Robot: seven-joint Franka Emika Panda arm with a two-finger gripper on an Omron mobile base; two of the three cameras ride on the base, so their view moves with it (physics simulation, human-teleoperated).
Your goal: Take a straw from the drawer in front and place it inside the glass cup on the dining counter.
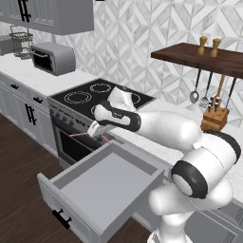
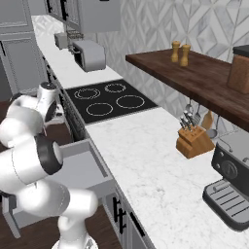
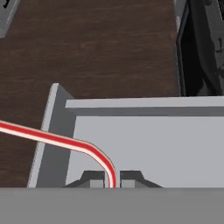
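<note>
At the bottom centre of the hand view, the two dark fingertips of the end effector (image 3: pixel 112 180) stand pinched shut on the thin red straw with a bent end (image 3: pixel 61 141). The straw rises between them, bends, and runs off the left edge of the frame, above the drawer's corner and the dark wood floor (image 3: pixel 109 48).

Just beyond the tips lies the wide, shallow light-grey drawer (image 3: pixel 144 144), pulled open, its flat bottom bare and its walls crossing mid-frame.

In the left base view the end effector (image 1: pixel 98 131) sits centre-left above the drawer's (image 1: pixel 102 187) far edge, the straw (image 1: pixel 76 135) a faint pink line toward the left. Behind are the dark oven front (image 1: pixel 71 142) and the black cooktop (image 1: pixel 99 97) set in the white desk (image 1: pixel 45 81).
</note>
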